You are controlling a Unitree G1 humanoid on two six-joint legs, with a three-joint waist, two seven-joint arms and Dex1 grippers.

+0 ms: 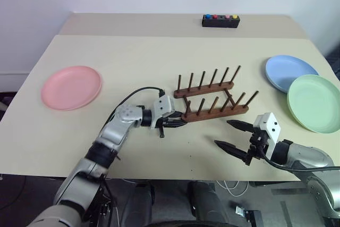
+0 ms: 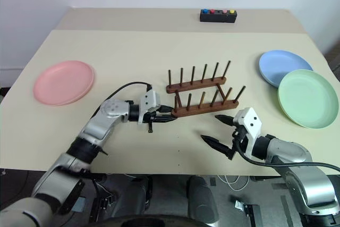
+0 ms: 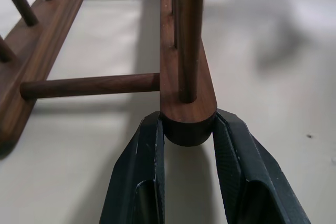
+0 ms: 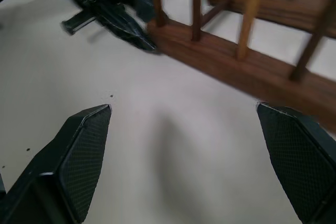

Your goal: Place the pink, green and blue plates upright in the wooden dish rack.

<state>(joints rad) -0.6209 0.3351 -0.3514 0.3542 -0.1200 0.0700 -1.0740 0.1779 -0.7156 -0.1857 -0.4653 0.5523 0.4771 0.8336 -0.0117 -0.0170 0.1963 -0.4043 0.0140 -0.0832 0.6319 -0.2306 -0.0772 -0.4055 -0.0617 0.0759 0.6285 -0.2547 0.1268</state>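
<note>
Three round, shallow, matte plates are lying flat on the pale desk [image 1: 159, 51]: the pink plate [image 1: 71, 87] is sitting alone on the robot's left side, while the blue plate [image 1: 291, 72] and green plate [image 1: 315, 102] are resting together on the right, the green one overlapping the blue one's near edge. One dark brown wooden rack [image 1: 210, 97] is standing mid-desk, made of two parallel rails joined by thin round crossbars, each rail carrying a row of slim upright pegs; I am counting six on the far rail, and the near rail's row is harder to count where pegs are overlapping. No plate is sitting in it. The left pincer [image 1: 175, 123] is gripping the rounded end of the near rail, its two black ribbed fingers [image 3: 144, 171] pressing either side of the wood. The right pincer [image 1: 234, 134] is hovering just off the desk in front of the rack with its pointed fingers spread wide, holding nothing. One small black box [image 1: 220, 20] with four coloured buttons is sitting at the far edge. The green plate's right rim is being cut off by the frame.
</note>
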